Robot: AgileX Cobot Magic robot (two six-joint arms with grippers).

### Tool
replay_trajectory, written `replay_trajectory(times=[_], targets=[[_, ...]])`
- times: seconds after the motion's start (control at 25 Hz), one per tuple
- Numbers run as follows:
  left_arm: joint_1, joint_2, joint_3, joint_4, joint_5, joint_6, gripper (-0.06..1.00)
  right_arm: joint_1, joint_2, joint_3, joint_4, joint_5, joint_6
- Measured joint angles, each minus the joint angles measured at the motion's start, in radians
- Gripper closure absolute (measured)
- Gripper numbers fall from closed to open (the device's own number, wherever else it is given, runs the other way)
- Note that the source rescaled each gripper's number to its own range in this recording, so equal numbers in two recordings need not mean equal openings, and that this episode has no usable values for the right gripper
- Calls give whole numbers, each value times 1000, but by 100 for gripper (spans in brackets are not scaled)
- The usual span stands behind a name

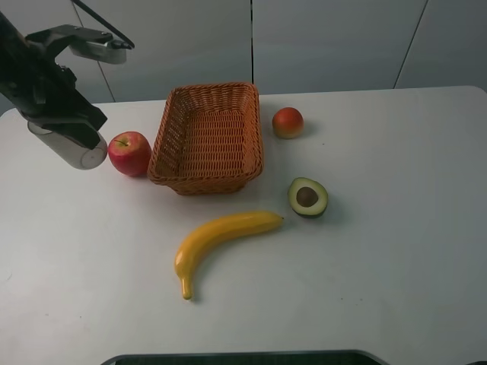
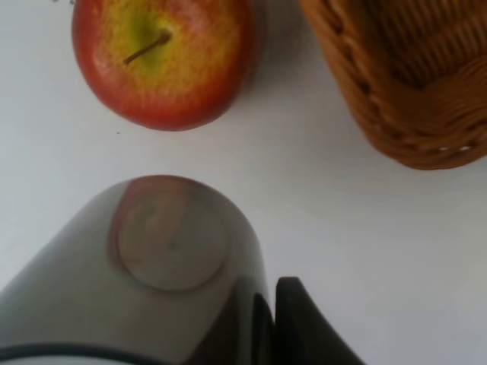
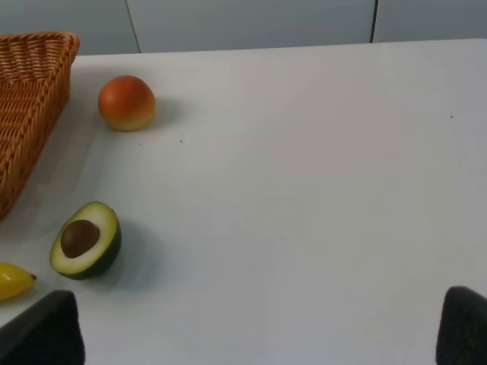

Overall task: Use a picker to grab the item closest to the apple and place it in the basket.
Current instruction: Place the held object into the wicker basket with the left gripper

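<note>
A red apple [image 1: 129, 153] [image 2: 163, 57] lies on the white table just left of the wicker basket [image 1: 207, 137] [image 2: 403, 84]. My left gripper [image 1: 62, 122] is shut on a clear grey cup [image 1: 76, 146] [image 2: 169, 243], tilted with its round base towards the table, close to the apple's left side. One dark finger [image 2: 304, 327] shows beside the cup. In the right wrist view my right gripper [image 3: 259, 334] stands open over bare table, its fingertips [image 3: 38, 331] far apart. It does not show in the exterior view.
A yellow banana [image 1: 221, 237] lies in front of the basket. A halved avocado [image 1: 307, 196] [image 3: 85, 239] sits to its right. An orange-red fruit [image 1: 288, 122] [image 3: 126, 102] rests right of the basket. The basket holds nothing.
</note>
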Motion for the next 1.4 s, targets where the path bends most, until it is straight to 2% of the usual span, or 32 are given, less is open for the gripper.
replay_trajectory(times=[0.12, 0.32, 0.56, 0.8, 1.2, 1.28, 1.4], targets=[[-68, 0, -55, 11, 32, -18, 94, 0, 0, 0, 0, 0, 0], [-214, 7, -145, 92, 27, -66, 94, 0, 0, 0, 0, 0, 0], [-346, 151, -290, 119, 24, -75, 94, 0, 0, 0, 0, 0, 0], [-367, 335, -411, 124, 7, -77, 94, 0, 0, 0, 0, 0, 0], [-369, 458, -419, 145, -93, -77, 93, 0, 0, 0, 0, 0, 0], [-369, 462, -419, 145, -101, -77, 89, 0, 0, 0, 0, 0, 0], [-369, 462, -423, 145, -106, -77, 70, 0, 0, 0, 0, 0, 0]])
